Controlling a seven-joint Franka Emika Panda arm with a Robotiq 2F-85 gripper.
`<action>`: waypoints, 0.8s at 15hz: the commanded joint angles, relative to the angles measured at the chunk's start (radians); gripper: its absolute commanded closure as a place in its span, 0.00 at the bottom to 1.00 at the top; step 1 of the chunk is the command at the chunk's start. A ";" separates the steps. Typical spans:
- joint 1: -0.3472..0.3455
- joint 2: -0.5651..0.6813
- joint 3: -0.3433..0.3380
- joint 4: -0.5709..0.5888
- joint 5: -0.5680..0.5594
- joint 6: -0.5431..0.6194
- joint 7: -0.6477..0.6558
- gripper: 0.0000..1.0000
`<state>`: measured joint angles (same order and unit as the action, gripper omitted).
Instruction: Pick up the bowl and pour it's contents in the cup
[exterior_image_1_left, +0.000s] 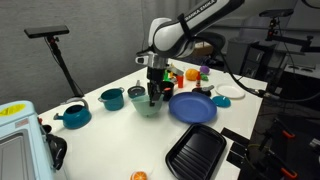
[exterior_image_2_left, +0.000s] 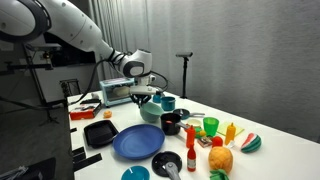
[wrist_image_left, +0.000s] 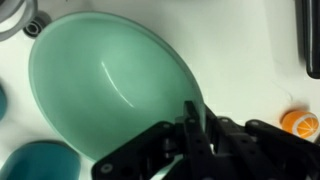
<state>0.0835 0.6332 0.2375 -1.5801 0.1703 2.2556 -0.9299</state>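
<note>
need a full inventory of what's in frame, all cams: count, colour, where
bowl: 1, mint green, mid-table, nothing visible inside
cup: 1, black, beside the bowl
orange piece: 1, orange, on the table outside the bowl
teal pot: 1, teal, beside the bowl
small teal pot: 1, teal, beyond the teal pot
blue plate: 1, blue, beside the bowl
black tray: 1, black, table edge
green cup: 1, green, near the toy foods
toy foods: several, mixed colours, clustered
toaster oven: 1, light blue, table end
arm: 1, white
gripper: 1, black, fingers pinching the bowl's rim
</note>
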 joint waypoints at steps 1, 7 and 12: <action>-0.002 -0.039 0.027 -0.106 -0.031 0.111 -0.043 0.98; 0.002 -0.044 0.041 -0.138 -0.062 0.090 -0.029 0.98; -0.013 -0.136 0.031 -0.194 -0.056 -0.034 -0.008 0.98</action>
<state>0.0835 0.5628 0.2750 -1.7041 0.1237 2.2994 -0.9540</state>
